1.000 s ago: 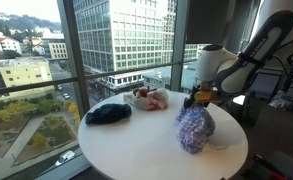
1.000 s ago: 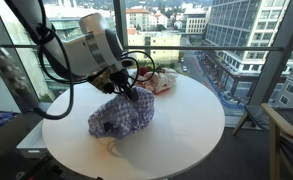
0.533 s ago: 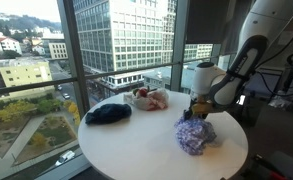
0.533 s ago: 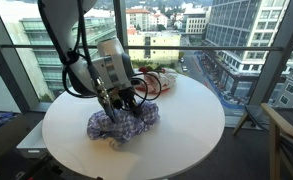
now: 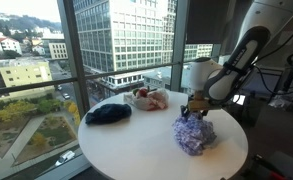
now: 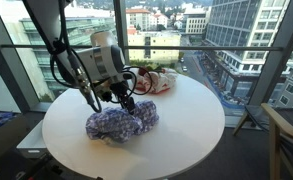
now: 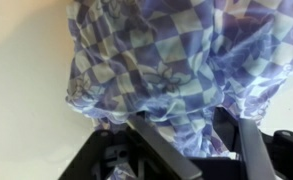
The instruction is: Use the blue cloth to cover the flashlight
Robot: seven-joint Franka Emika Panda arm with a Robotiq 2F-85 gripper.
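The blue checked cloth (image 5: 193,133) (image 6: 121,122) lies in a crumpled heap on the round white table (image 5: 136,148) (image 6: 186,135). My gripper (image 5: 194,108) (image 6: 126,103) hangs just above the top of the heap. In the wrist view the cloth (image 7: 166,60) fills most of the frame, and the gripper (image 7: 204,150) has its two dark fingers (image 7: 158,148) spread apart, with loose folds lying between them and no pinch. The flashlight is hidden in every view.
A dark bundle (image 5: 108,113) and a red-and-white object (image 5: 149,98) (image 6: 156,82) sit at the far side of the table by the glass wall. The table edge curves close around the cloth heap.
The cloth hung bunched from the shut gripper a second ago. It has come down and spread lower on the table, and the jaws have opened off it.
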